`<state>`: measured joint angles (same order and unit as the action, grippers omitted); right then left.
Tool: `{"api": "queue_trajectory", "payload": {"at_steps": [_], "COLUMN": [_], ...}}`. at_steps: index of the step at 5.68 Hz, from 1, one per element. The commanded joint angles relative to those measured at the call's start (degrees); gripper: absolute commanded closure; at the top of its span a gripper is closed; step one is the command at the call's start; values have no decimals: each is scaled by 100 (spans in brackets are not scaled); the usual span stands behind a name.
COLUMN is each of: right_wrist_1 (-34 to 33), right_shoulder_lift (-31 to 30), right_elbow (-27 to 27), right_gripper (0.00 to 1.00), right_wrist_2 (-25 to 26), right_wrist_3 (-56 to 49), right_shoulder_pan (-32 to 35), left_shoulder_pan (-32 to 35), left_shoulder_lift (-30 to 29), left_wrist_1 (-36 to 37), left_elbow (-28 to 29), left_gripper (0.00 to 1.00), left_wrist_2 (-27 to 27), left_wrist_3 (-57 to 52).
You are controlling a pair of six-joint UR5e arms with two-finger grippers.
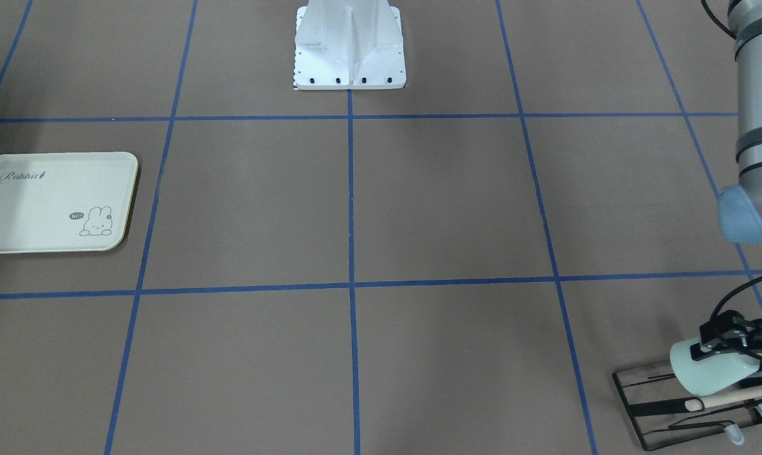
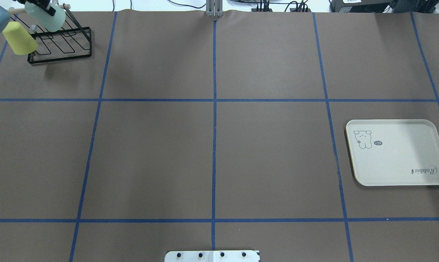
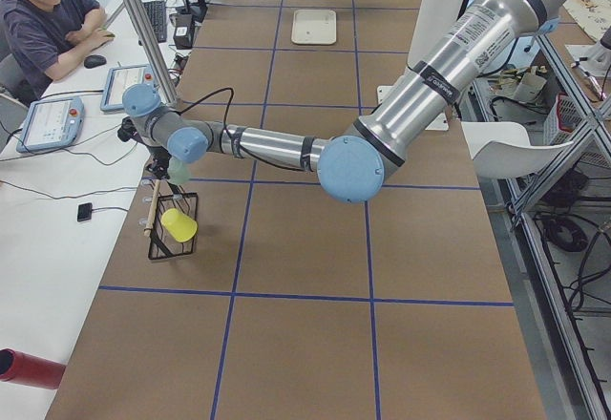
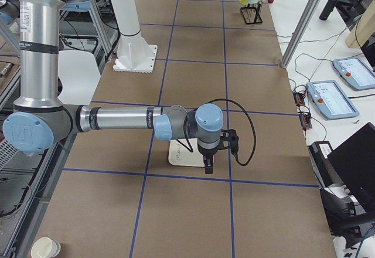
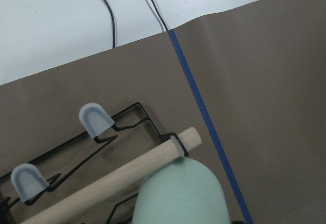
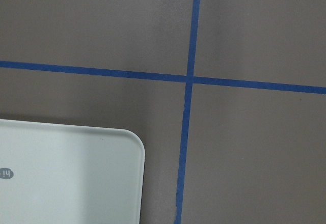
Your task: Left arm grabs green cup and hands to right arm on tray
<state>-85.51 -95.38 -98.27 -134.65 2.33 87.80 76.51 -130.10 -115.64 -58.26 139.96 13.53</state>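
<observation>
The pale mint-green cup hangs tilted over the black wire rack at the table's far left corner. My left gripper reaches down from above, and its black linked fingers are closed on the cup's base. Both also show in the overhead view: cup, left gripper. The left wrist view shows the cup in front of the rack's wooden rod. The cream tray lies empty on the right side. My right gripper hovers by the tray's edge; it is open.
A yellow-green cup hangs on the rack's left end. Pegs with pale caps stick up from the rack. The white robot base stands at the table's middle edge. An operator sits beyond the rack's side.
</observation>
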Motion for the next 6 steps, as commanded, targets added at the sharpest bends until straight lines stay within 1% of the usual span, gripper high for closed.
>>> {"api": "queue_trajectory", "payload": {"at_steps": [1, 3, 4, 5, 6], "right_wrist_1": [8, 8, 17, 61, 339], "right_shoulder_lift": [-7, 2, 11, 63, 29], "right_elbow": [-8, -25, -17, -17, 79], "right_gripper": [0, 0, 0, 0, 0], "right_wrist_2": [0, 0, -9, -17, -392], "right_wrist_3": [4, 4, 4, 4, -5], "right_shoulder_pan": [0, 0, 0, 0, 0], "left_shoulder_pan": [162, 171, 127, 57, -196], "left_shoulder_lift": [299, 607, 817, 802, 802], "left_wrist_1": [303, 724, 709, 657, 247], "left_elbow": [-700, -1518, -1739, -1977, -2040], "left_gripper": [98, 98, 98, 98, 98], "left_wrist_2": [153, 617, 690, 690, 690], "left_wrist_3": [1, 70, 462, 1406, 2059]}}
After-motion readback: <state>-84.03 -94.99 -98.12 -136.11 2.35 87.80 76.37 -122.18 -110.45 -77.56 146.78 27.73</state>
